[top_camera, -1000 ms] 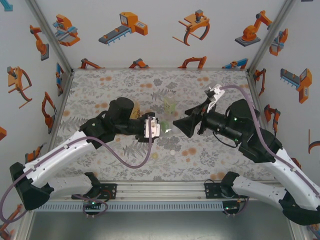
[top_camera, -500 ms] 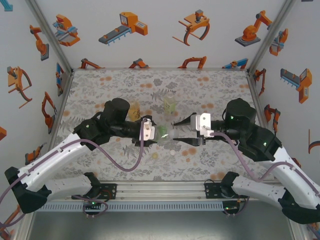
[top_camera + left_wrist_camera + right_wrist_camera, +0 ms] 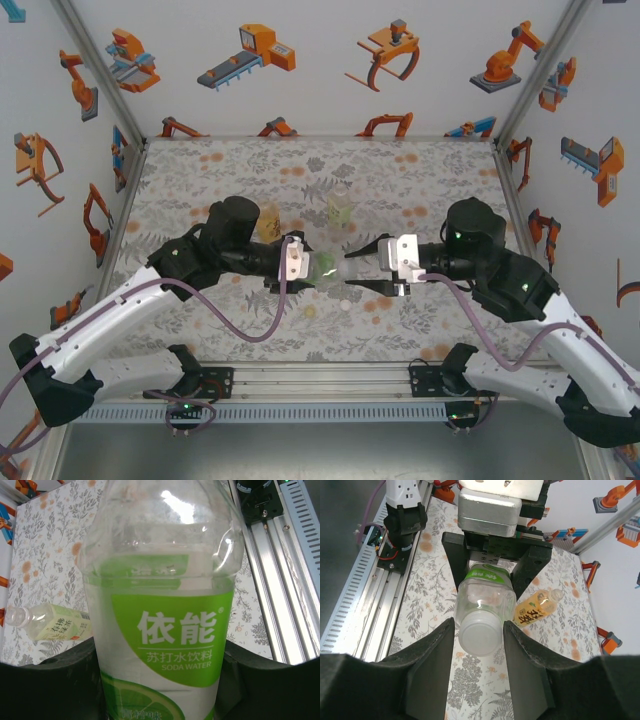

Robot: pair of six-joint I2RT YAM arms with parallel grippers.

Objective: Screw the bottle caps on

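R gripper [image 3: 349, 268]: closing, jaws part open; points to 9 o'clock in top view, one black finger on each side of the green bottle's neck end.
R fingers [image 3: 430, 670]: flank the cap at its 9 and 3 o'clock in rt wrist view; touching or just apart: can't tell.
White cap [image 3: 480, 639]: on the neck end of the green bottle, facing rt wrist cam; how tight: can't tell.
L gripper [image 3: 314, 266]: clenched on the green bottle at label height; points to 3 o'clock in top view.
Green bottle [image 3: 165, 630]: held horizontal above the cloth, between the two grippers, approx. mid-table; neck to 3 o'clock in top view; green label reads SODA WATER.
Amber bottle [image 3: 537, 609]: lies on the cloth just beside L gripper, at its 10 o'clock in top view.
Pale bottle [image 3: 340, 210]: on its side, at 12 o'clock of the green bottle, near but apart.
Table [image 3: 200, 170]: floral cloth w/ orange blotches.
Rail [image 3: 280, 580]: aluminium, along the table's 6 o'clock edge.
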